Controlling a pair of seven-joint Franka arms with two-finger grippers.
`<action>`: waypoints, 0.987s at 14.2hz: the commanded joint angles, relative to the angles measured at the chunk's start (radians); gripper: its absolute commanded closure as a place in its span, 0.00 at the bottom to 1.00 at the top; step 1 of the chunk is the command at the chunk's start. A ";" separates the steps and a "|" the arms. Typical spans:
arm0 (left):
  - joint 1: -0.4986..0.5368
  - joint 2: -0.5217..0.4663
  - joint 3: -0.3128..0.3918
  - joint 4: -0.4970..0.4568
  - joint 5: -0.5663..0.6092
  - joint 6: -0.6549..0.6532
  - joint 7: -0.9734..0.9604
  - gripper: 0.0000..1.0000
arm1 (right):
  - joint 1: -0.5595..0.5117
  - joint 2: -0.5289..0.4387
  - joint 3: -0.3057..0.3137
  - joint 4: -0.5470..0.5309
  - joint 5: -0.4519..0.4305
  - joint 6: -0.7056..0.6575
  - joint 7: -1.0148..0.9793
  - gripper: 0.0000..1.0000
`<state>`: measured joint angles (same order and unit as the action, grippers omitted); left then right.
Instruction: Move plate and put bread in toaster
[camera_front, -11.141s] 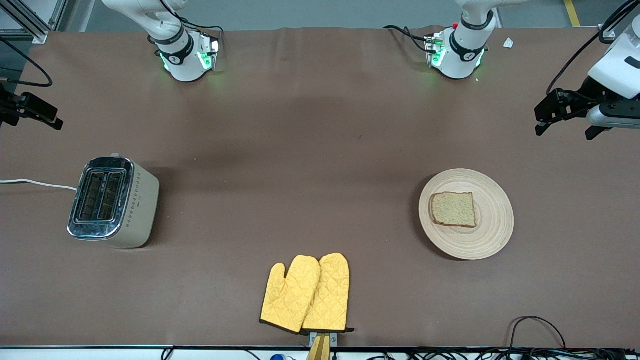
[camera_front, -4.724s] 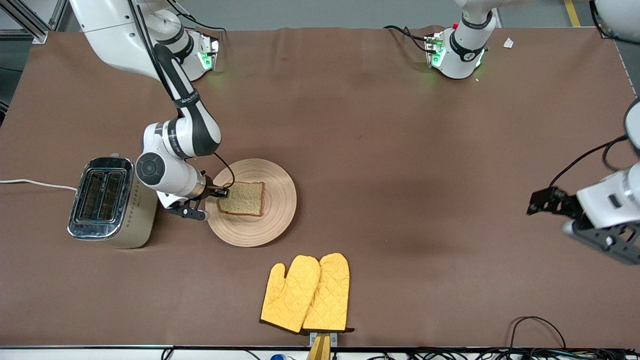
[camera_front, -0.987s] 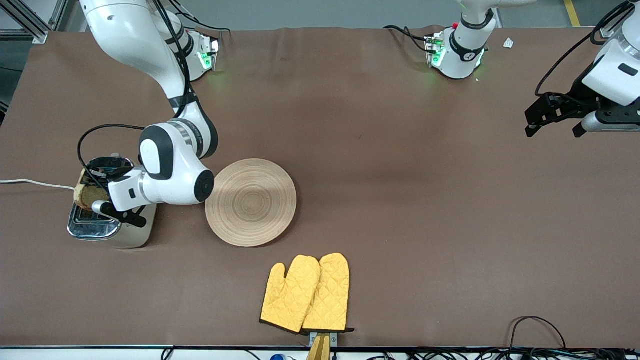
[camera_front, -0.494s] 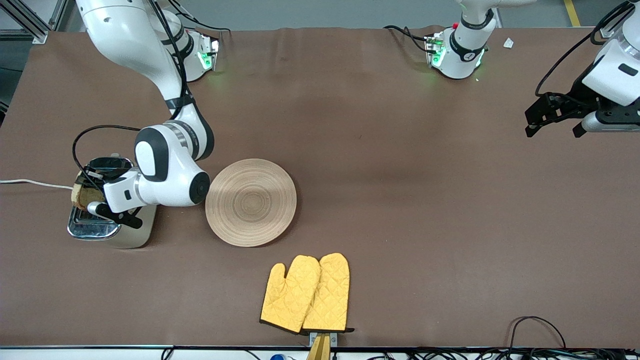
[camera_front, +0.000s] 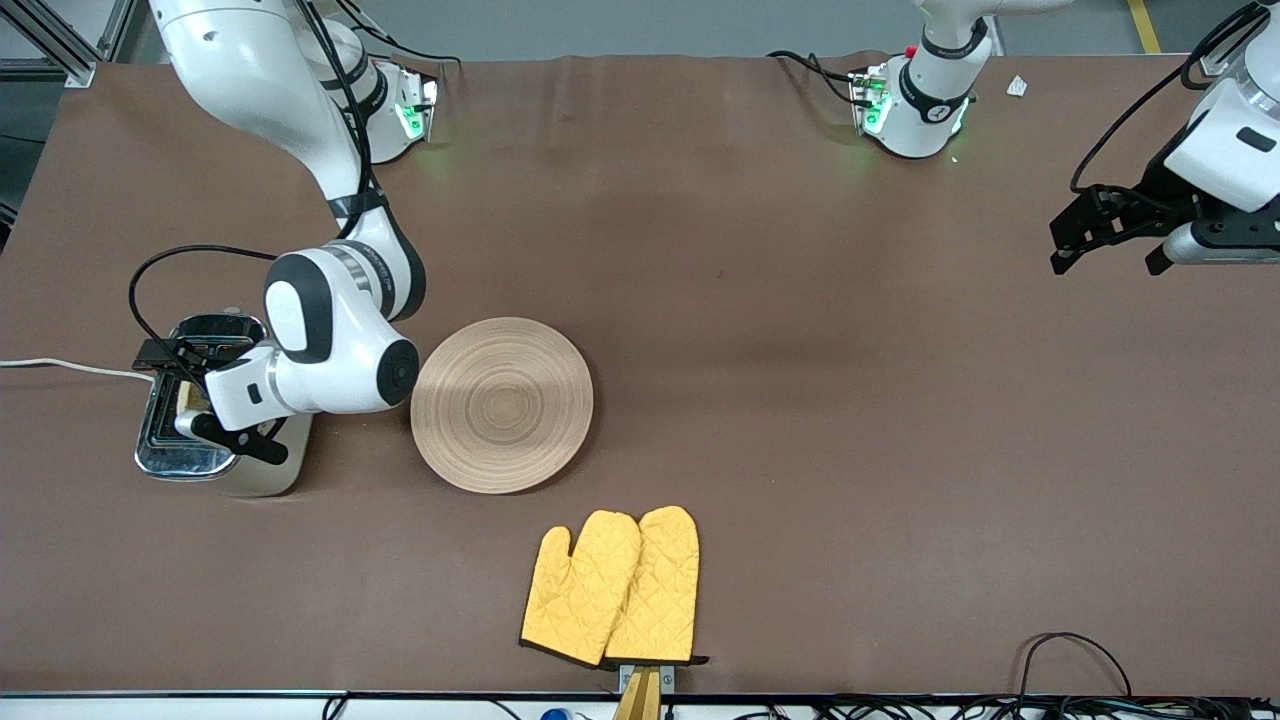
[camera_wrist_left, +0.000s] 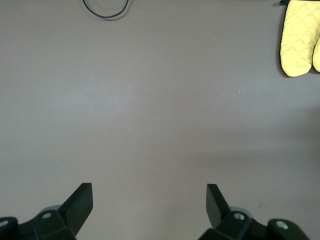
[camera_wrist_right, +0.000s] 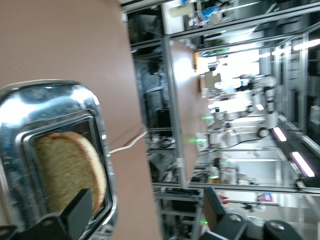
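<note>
Bread (camera_wrist_right: 67, 170) in toaster (camera_wrist_right: 55, 100) slot — below right pincer (camera_wrist_right: 145, 210), fingers spread, holding nothing.

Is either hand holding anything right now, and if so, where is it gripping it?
Nothing is held. The right hand is open over the toaster, the bread released in a slot. The left hand waits open.

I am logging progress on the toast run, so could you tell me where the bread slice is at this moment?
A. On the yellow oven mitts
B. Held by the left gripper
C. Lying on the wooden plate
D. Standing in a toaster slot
D: the bread stands in a slot of the toaster, below the open right gripper; the plate is bare.
</note>
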<state>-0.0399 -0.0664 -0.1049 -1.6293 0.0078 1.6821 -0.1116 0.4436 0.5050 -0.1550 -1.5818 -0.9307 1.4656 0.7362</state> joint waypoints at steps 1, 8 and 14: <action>0.005 -0.006 -0.002 0.002 0.000 -0.015 0.016 0.00 | -0.129 -0.158 0.017 -0.014 0.314 0.144 -0.014 0.00; 0.005 -0.007 -0.002 0.002 0.000 -0.015 0.016 0.00 | -0.373 -0.497 0.014 -0.208 0.892 0.377 -0.427 0.00; 0.005 -0.006 -0.002 0.002 0.000 -0.015 0.017 0.00 | -0.362 -0.677 0.018 -0.264 0.897 0.248 -0.537 0.00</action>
<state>-0.0396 -0.0663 -0.1047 -1.6301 0.0078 1.6814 -0.1115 0.0805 -0.1109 -0.1392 -1.7968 -0.0528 1.7280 0.2377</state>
